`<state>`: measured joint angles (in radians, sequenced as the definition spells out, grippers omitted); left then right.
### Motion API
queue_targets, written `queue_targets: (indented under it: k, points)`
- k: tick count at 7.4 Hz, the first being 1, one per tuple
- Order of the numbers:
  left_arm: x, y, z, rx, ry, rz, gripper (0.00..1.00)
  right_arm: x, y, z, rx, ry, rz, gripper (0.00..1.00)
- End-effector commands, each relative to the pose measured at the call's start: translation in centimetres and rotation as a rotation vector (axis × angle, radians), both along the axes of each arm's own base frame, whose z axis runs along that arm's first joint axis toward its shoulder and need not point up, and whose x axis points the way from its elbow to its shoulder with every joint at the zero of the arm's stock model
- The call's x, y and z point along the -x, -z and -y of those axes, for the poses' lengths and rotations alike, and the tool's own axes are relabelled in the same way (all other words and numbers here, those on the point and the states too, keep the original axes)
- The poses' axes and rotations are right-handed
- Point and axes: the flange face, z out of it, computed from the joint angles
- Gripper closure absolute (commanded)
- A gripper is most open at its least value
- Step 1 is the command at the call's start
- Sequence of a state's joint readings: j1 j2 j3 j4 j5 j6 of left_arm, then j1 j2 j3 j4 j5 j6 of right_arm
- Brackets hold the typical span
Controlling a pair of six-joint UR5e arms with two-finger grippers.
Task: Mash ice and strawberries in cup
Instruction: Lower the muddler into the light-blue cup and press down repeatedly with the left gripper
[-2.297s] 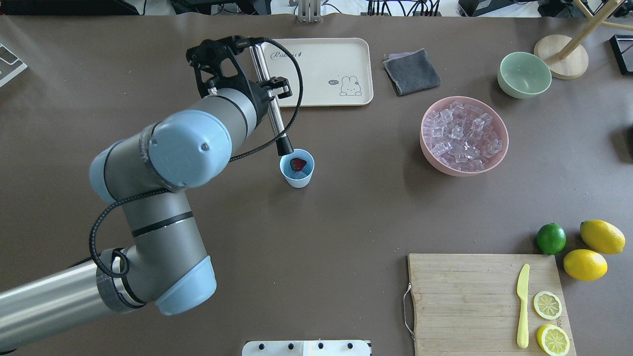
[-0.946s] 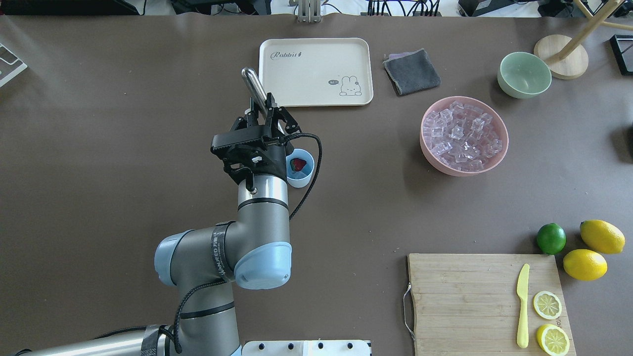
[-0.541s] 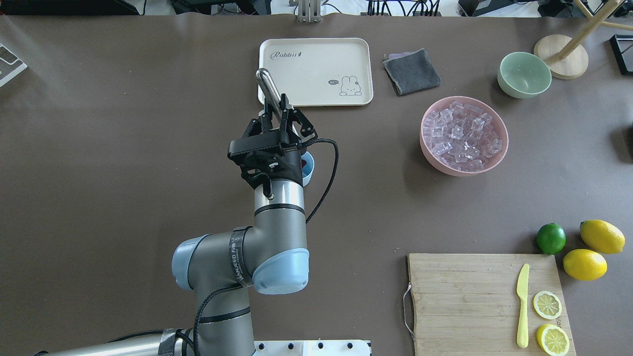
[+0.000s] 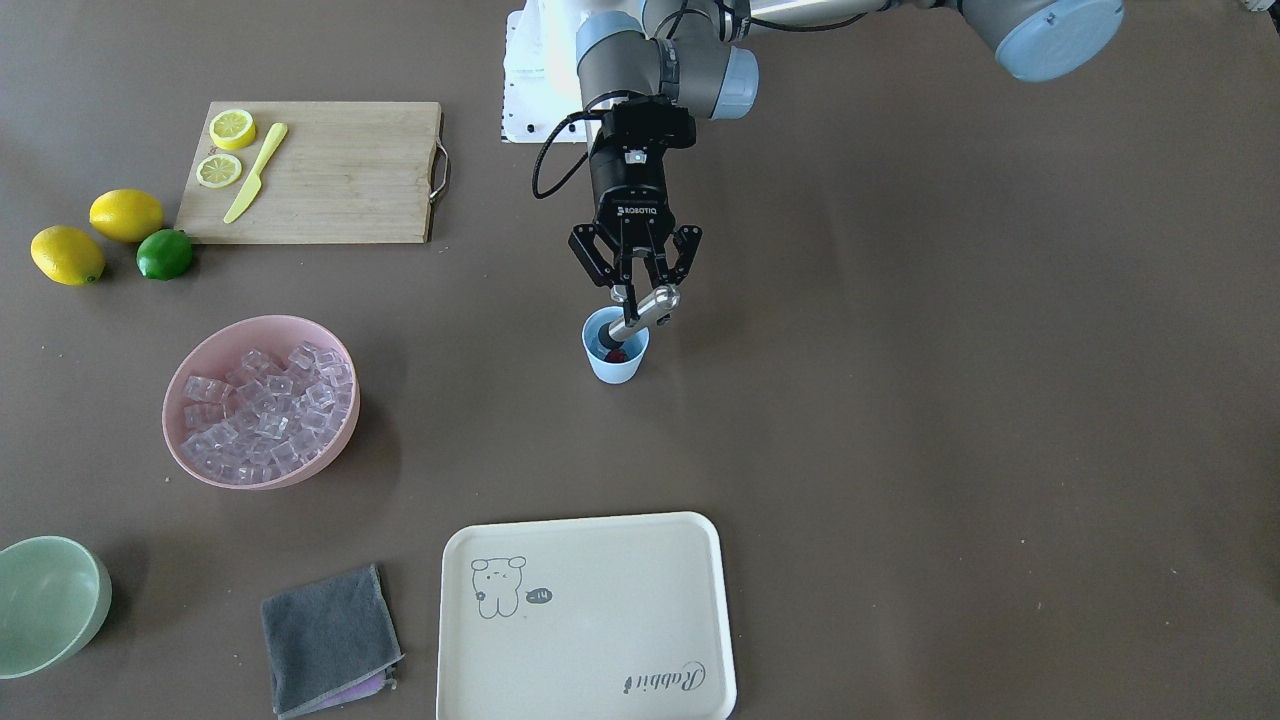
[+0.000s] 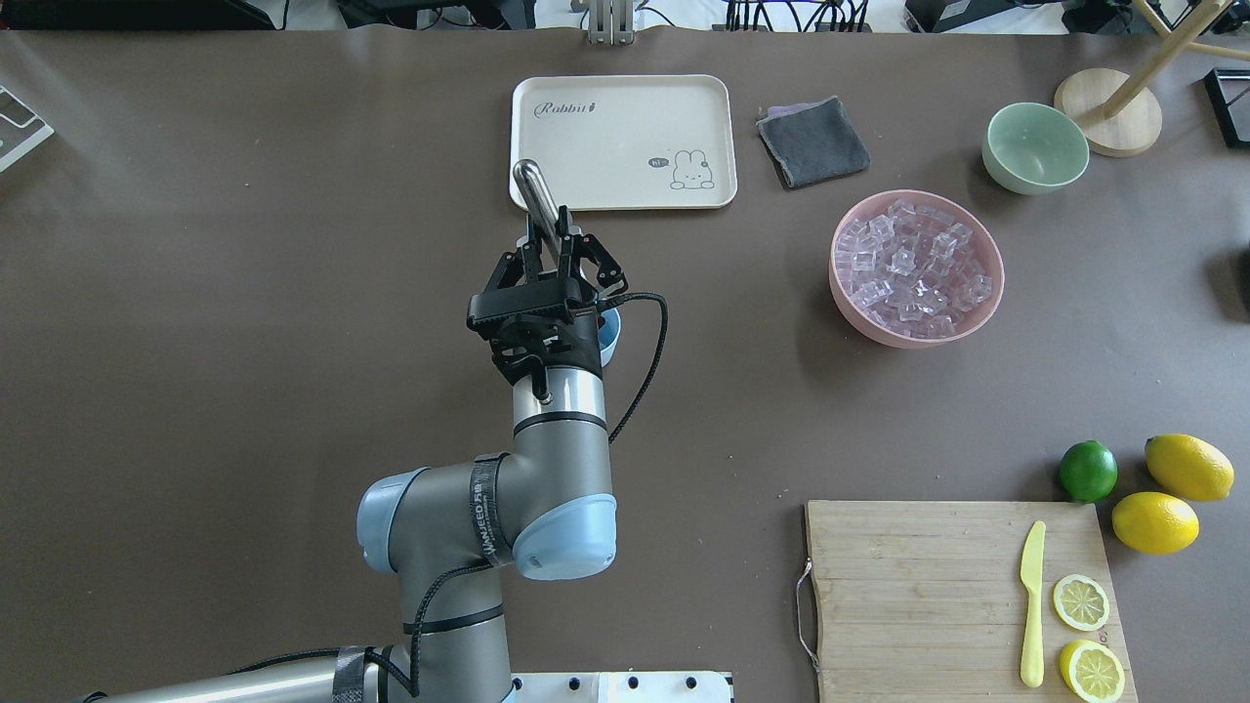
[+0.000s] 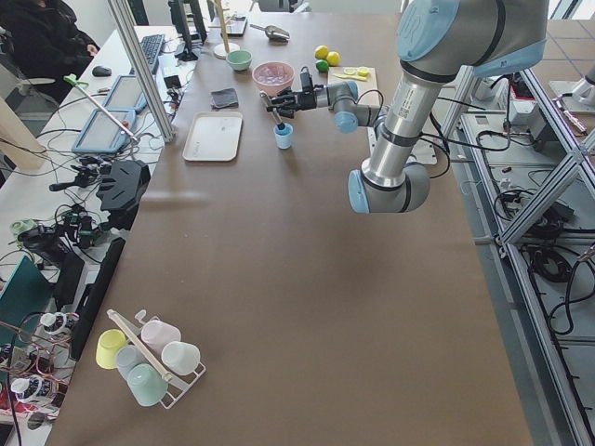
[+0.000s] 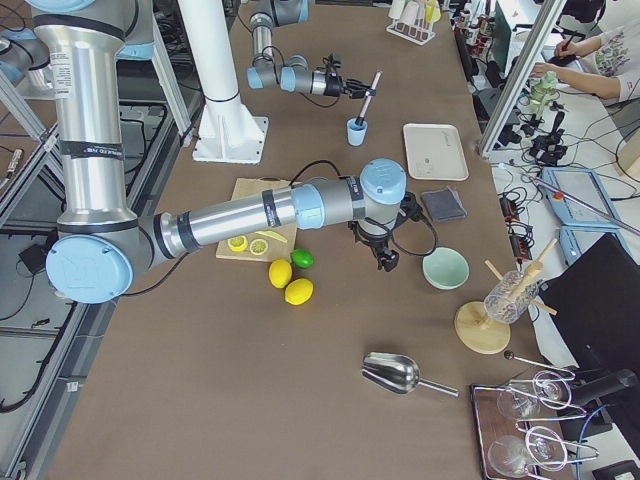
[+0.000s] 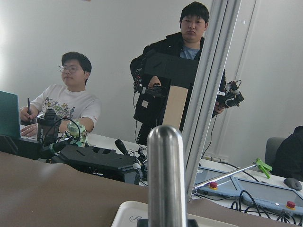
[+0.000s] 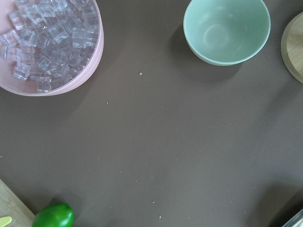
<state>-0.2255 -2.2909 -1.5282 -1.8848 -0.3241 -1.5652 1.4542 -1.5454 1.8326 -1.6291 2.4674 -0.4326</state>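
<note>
The light-blue cup (image 4: 614, 361) stands mid-table. A red bit of the strawberry (image 4: 618, 354) shows inside it, beside the black tip of a steel muddler (image 4: 645, 305). My left gripper (image 4: 636, 290) is shut on the muddler's shaft just above the cup, and the rod leans away from the robot. In the overhead view my wrist covers most of the cup (image 5: 610, 337), and the muddler (image 5: 537, 190) sticks out past the left gripper (image 5: 553, 256). Ice (image 4: 262, 405) fills the pink bowl (image 4: 335, 440); ice inside the cup cannot be made out. The right gripper (image 7: 386, 258) hangs by the green bowl; it is open.
A cream tray (image 5: 625, 93) lies beyond the cup, with a grey cloth (image 5: 812, 142) beside it. A pale green bowl (image 5: 1035, 146) stands at the far right. A cutting board (image 5: 928, 586) holds a yellow knife and lemon slices, next to a lime (image 5: 1088, 471) and two lemons.
My left arm swung from the cup's left side round to its near side and shifted right. The muddler stayed in the grip with its tip at the cup, and the wrist now hides most of the cup.
</note>
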Motion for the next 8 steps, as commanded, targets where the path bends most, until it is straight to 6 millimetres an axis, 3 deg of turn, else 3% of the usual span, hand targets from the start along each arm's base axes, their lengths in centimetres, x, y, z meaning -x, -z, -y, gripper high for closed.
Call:
queue_targets:
  k: [1,3,4,6,8]
  points:
    - [-0.9,-0.6,-1.1,0.004,-0.020,0.004,1.00,0.0,0.1,0.0,-0.001,0.000,-0.001,0.09]
    - [-1.6,-2.3,-0.5,0.015,-0.012,0.018,1.00,0.0,-0.2,0.1,0.001,-0.001,-0.007,0.09]
    - [-0.9,-1.2,-0.3,0.017,-0.023,0.004,1.00,0.0,-0.2,0.1,0.001,-0.001,-0.007,0.09]
    - [3.1,1.8,1.9,0.022,-0.036,-0.013,1.00,0.0,-0.1,0.0,0.000,-0.001,-0.005,0.09]
    - [4.3,2.6,2.7,0.023,-0.042,-0.016,1.00,0.0,-0.3,0.1,0.004,-0.001,-0.006,0.09]
